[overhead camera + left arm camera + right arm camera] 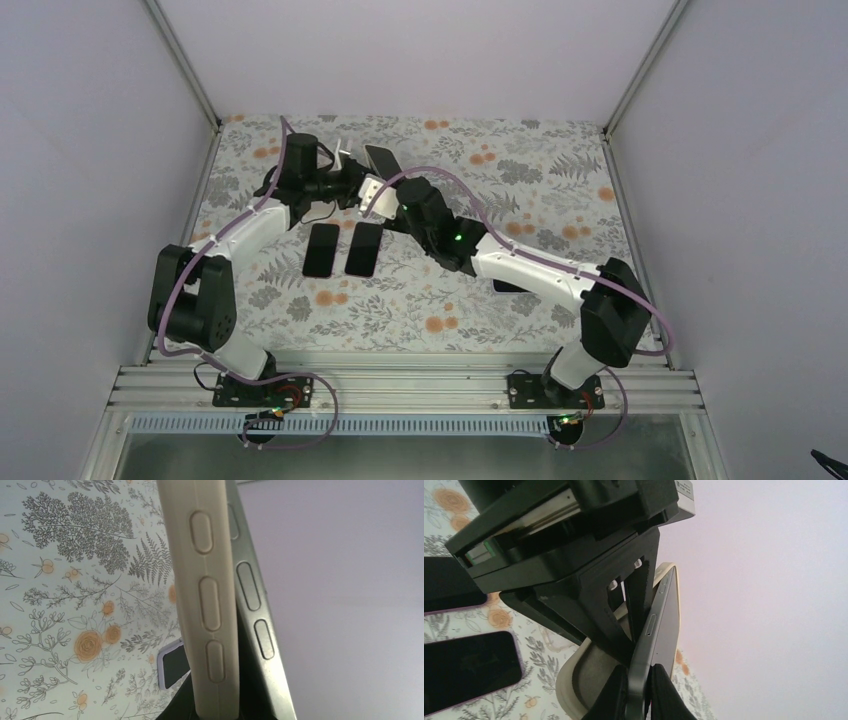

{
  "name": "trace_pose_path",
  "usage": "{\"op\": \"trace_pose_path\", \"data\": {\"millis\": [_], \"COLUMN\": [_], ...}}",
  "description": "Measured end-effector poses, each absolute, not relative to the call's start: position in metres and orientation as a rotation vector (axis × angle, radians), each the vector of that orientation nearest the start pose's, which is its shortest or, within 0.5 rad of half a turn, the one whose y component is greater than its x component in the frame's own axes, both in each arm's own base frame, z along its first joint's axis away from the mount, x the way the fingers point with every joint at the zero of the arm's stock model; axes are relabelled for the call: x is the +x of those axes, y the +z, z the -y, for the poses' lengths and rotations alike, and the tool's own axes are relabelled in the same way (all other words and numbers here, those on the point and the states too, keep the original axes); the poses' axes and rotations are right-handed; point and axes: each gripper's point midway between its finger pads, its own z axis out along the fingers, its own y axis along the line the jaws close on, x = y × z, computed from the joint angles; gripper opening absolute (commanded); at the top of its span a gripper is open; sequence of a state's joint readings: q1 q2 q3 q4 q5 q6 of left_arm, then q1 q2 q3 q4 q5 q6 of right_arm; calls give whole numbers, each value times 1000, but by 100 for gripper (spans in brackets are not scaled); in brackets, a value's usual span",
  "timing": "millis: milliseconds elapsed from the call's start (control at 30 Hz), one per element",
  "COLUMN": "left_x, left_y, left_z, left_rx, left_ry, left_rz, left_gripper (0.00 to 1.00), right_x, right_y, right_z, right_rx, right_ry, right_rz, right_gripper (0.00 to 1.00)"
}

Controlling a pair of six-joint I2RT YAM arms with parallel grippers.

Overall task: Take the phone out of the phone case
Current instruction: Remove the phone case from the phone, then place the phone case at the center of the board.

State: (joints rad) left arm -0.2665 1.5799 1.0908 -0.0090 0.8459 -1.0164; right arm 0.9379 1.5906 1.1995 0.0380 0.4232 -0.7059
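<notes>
Pale walls closed in a floral worktop, and the action sat in the air near its far edge. The right fingers were clenched on the phone, pinching its grey edge at the near end, one finger on each face. Just beyond them the phone ran upward with its side buttons in plain sight. Its far corner sat against the rim of the phone case, while the end in the pinch stood clear of the case's hollow.

The left fingers were clamped on that beige phone case, gripping it from its left side. Rising from them, the case showed its three moulded button covers, with the phone just to the right of it. The two edges lay close together at the top and split apart lower down.

Below both pairs of fingers, on the near side, two dark phones lay flat side by side on the worktop.
</notes>
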Motion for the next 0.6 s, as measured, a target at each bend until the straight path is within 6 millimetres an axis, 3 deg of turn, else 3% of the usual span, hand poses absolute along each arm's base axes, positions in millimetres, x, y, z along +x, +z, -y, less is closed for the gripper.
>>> {"op": "trace_pose_path", "data": {"millis": [200,433,600], "left_x": [382,406,410], "left_y": [223,194,189], "left_z": [232,185,176], "left_rx": [-276,-415,-409], "left_ry": [-1574,-1332,-1253], "left_rz": [-2315,-2326,-2323], "left_gripper": [2,2,2], "right_x": [348,372,379], "right_y": [265,329,354], "right_z": [-354,-324,-300], "right_rx": [-1182,-992,-906], "right_ry": [-161,-121,-72], "right_rz": [-1548,-1575,-1597], "right_gripper": [4,4,4]}}
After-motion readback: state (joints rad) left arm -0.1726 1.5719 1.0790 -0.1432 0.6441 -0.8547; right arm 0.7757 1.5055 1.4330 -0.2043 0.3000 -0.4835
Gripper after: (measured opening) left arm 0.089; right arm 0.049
